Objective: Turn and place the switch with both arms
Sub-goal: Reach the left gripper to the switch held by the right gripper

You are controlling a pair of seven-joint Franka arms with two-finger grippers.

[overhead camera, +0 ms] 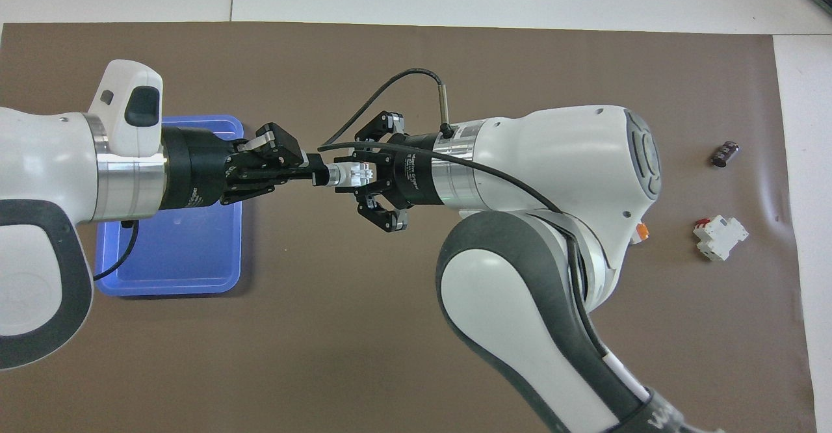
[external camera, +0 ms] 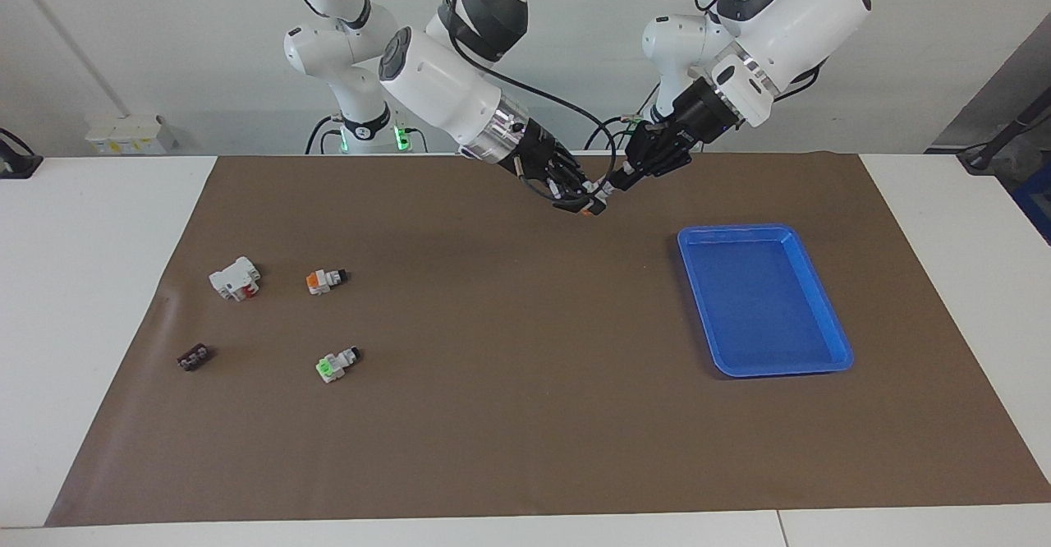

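A small white switch (external camera: 597, 201) with an orange face hangs in the air between both grippers, over the middle of the brown mat; it also shows in the overhead view (overhead camera: 351, 174). My right gripper (external camera: 581, 199) has its fingers on either side of the switch's white body (overhead camera: 356, 174). My left gripper (external camera: 614, 188) meets it tip to tip and is shut on the switch's knob end (overhead camera: 318, 177). Two more switches lie on the mat toward the right arm's end, one orange-faced (external camera: 326, 279) and one green-faced (external camera: 337, 364).
A blue tray (external camera: 764, 301) stands toward the left arm's end, partly under the left arm in the overhead view (overhead camera: 175, 257). A larger white block with red marks (external camera: 236, 278) and a small black piece (external camera: 194, 357) lie toward the right arm's end.
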